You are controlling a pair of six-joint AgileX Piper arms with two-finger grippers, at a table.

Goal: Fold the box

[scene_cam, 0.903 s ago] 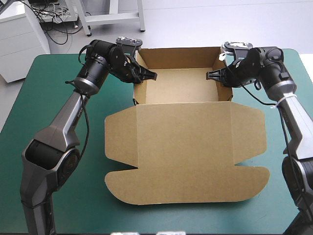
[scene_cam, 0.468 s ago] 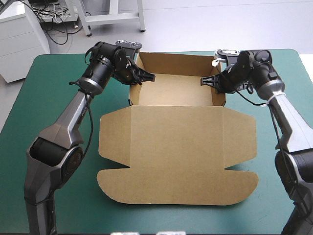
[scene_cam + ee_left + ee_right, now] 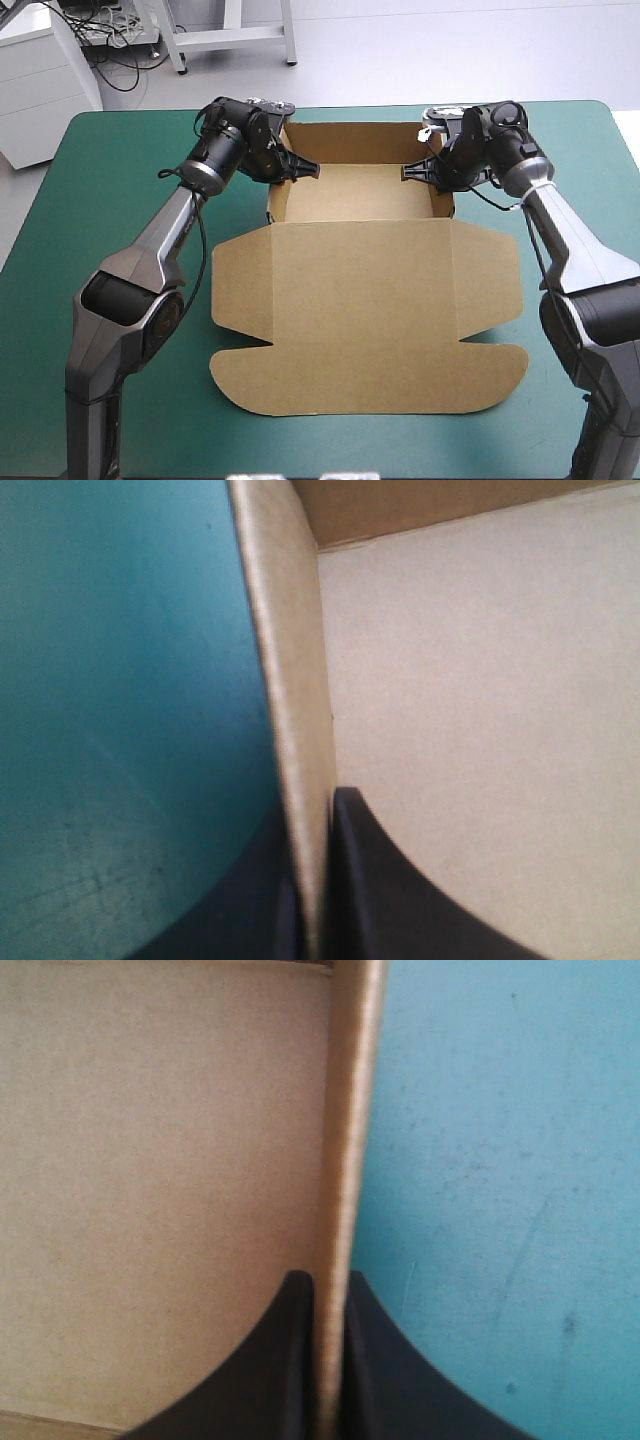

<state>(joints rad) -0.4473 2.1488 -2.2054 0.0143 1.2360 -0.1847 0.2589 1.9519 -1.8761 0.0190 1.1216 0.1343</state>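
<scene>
The left gripper (image 3: 314,170) and right gripper (image 3: 405,172) are each pinching a side wall of the box (image 3: 360,300). Each is keeping one black finger inside the tray and one outside over the teal-green cover (image 3: 100,200), with the board filling the thin gap between them. Compared with just before, the right gripper is sitting further in toward the left one, so the tray between them is looking narrower. The lid is hanging out from the raised box on the near side of both grippers, much as earlier.
</scene>
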